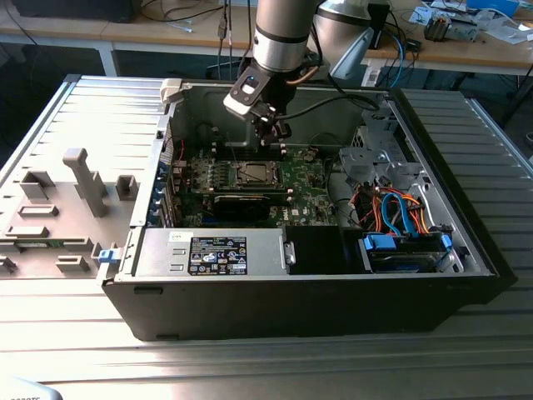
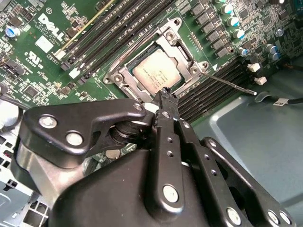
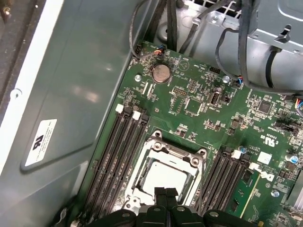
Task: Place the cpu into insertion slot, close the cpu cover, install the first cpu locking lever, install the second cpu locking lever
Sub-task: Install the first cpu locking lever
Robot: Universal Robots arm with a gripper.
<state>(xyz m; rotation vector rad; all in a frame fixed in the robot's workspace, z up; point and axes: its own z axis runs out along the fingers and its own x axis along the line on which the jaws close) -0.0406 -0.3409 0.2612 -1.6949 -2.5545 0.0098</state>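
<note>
The cpu (image 2: 156, 73) lies flat in its socket on the green motherboard (image 2: 42, 71), its dull silver top showing in both wrist views (image 3: 165, 177). The cpu cover (image 2: 189, 53), a silvery frame, lies down around it (image 3: 177, 147). A thin metal locking lever (image 2: 232, 85) sticks up from the socket's corner. My gripper (image 2: 164, 92) hangs just above the socket's edge with its black fingers pressed together and nothing between them (image 3: 165, 191). In the exterior view the gripper (image 1: 279, 129) is inside the open computer case, above the socket (image 1: 252, 173).
A power supply box (image 1: 216, 252) lines the case's front wall, beside a drive bay with blue and orange cables (image 1: 400, 233). Memory slots (image 3: 118, 151) flank the socket. Black cables (image 3: 246, 42) hang by the metal cage. A grey fixture (image 1: 83, 179) stands outside, at the exterior view's left.
</note>
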